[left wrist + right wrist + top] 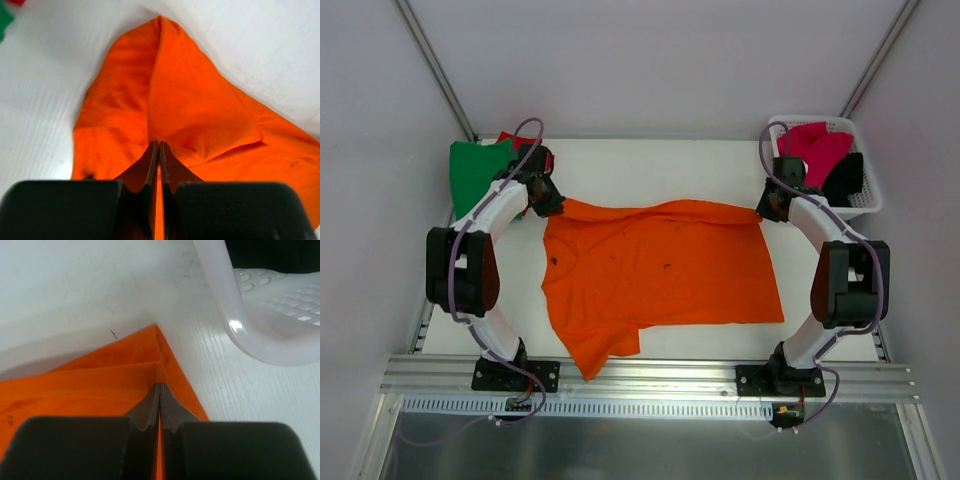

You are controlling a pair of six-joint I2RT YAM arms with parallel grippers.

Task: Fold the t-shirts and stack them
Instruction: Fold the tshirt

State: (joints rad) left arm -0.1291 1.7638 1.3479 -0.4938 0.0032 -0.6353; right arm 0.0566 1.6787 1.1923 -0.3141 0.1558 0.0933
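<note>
The orange t-shirt (660, 270) lies spread on the white table (650, 165). The left fingers (151, 162) pinch its far left corner. The right fingers (152, 402) pinch its far right corner, near the white lattice basket (868, 207) holding a magenta-pink t-shirt (815, 145) and a black t-shirt (847, 178). A green t-shirt (470, 172) lies at the table's far left.

The orange tee (660, 275) is lying spread across the middle of the table (720, 165), one sleeve pointing at the near edge and its far corners creasing into folds. A green tee (475, 172) is sitting folded at the far left, with a red tee (520, 142) peeking out behind it. A pink tee (817, 148) and a black tee (846, 178) are lying heaped in the basket (868, 205).
</note>
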